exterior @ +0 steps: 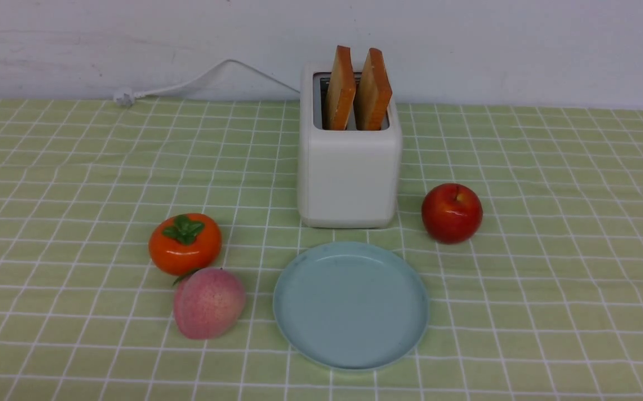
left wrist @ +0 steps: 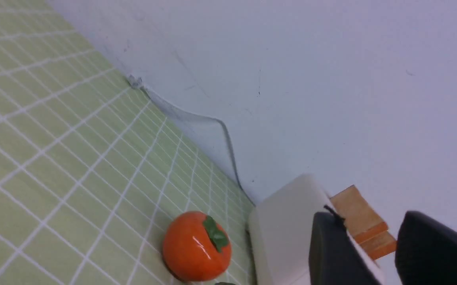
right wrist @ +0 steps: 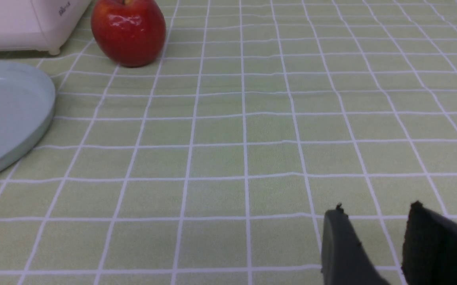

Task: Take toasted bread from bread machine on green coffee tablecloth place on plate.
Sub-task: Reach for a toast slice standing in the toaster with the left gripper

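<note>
Toast: we see two thick slices [exterior: 339,89] [exterior: 374,92] standing on edge in the toaster [exterior: 349,178], their upper halves clear of the slots.
Toaster: it stands at the middle of the table, toward the far edge, on the checked tablecloth [exterior: 550,223]. Its cord [exterior: 199,81] trails toward the far left corner.
Plate: the blue plate [exterior: 278,301] is empty and lies just in front of the toaster, toward the near edge.
Bystanders: an apple [exterior: 451,213] sits right of the toaster; a persimmon [exterior: 185,244] and a peach [exterior: 208,303] sit left of the plate.
Handling: we judge the toast light and fairly stiff. Its porous faces should give grip, but it may crumble under a hard squeeze.
Hold: we would pinch one slice across its two broad faces near the top edge and lift straight up. The gap between the slices looks tight for a finger.
Left gripper [left wrist: 371,237]: its jaws are spread with nothing between them. It hangs above the cloth, rolled sideways, aimed at the toaster's left side.
Right gripper [right wrist: 377,209]: its jaws are spread and empty. It sits low over the cloth on the right part of the table, well apart from the apple.
Arms: neither shows in the front view.
</note>
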`<state>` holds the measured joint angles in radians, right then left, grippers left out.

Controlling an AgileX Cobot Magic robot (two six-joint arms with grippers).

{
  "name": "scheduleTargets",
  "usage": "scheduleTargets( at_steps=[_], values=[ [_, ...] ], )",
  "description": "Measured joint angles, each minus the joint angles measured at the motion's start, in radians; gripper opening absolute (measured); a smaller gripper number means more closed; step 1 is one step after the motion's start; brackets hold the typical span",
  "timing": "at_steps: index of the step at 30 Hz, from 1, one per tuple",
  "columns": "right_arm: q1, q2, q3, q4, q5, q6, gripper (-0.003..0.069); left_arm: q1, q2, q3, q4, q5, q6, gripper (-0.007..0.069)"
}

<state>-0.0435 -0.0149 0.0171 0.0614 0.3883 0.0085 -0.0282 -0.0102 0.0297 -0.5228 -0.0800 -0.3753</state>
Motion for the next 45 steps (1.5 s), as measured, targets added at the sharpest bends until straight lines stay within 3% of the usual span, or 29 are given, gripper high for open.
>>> scheduleTargets(
  at_steps=[6,12,16,23,28,35,40,45],
  values=[
    [0.0,0.0,0.0,0.0,0.0,0.0,0.024,0.0,0.0,-0.008,-0.023,0.045,-0.02,0.0222],
    [0.0,0.0,0.008,0.043,-0.062,0.035,0.024,0.0,0.0,-0.182,0.032,0.193,0.099,-0.0006],
    [0.0,0.0,0.009,0.241,-0.195,0.131,0.024,0.0,0.001,-0.297,0.058,0.271,0.259,-0.0013],
    [0.0,0.0,0.009,0.421,-0.335,0.157,0.024,-0.048,0.074,-0.317,0.058,0.264,0.429,-0.0013],
    [0.0,0.032,-0.089,0.429,-0.195,0.139,0.024,-0.193,0.17,-0.318,0.058,0.229,0.492,-0.0013],
    [0.003,0.322,-0.523,0.432,0.284,-0.208,0.0239,-0.349,0.52,-0.412,0.038,0.006,0.532,-0.0013],
    [0.003,0.44,-0.666,0.505,0.366,-0.354,0.0211,-0.407,0.753,-0.53,0.054,-0.071,0.533,-0.0013],
    [0.003,0.471,-0.691,0.627,0.366,-0.489,0.0178,-0.487,0.992,-0.666,0.156,-0.114,0.535,-0.0013]
  ],
)
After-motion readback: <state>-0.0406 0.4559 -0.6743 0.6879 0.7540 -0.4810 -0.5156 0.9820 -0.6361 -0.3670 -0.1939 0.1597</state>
